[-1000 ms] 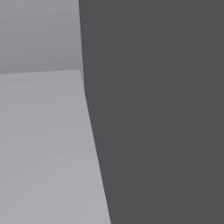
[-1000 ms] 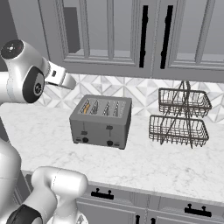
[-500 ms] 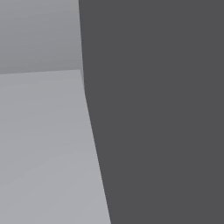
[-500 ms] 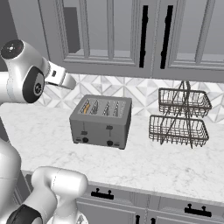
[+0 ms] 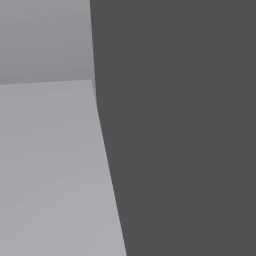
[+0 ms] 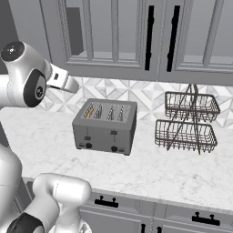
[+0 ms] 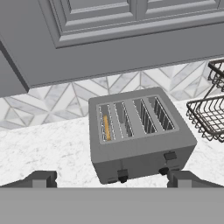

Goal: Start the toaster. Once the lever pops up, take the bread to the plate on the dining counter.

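1. The claw (image 7: 111,178) is standing wide, holding nothing, its tips showing at 6 o'clock in the hand view.
2. The bread (image 7: 106,127) is sitting upright in the toaster's (image 6: 105,126) leftmost slot.
3. The wire rack (image 6: 187,122) is standing at the toaster's 3 o'clock.
4. No readable writing is showing.

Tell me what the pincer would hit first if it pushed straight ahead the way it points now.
Most likely the toaster: the open pincer frames its front face and levers. Depth is hard to judge, but nothing shows in between.
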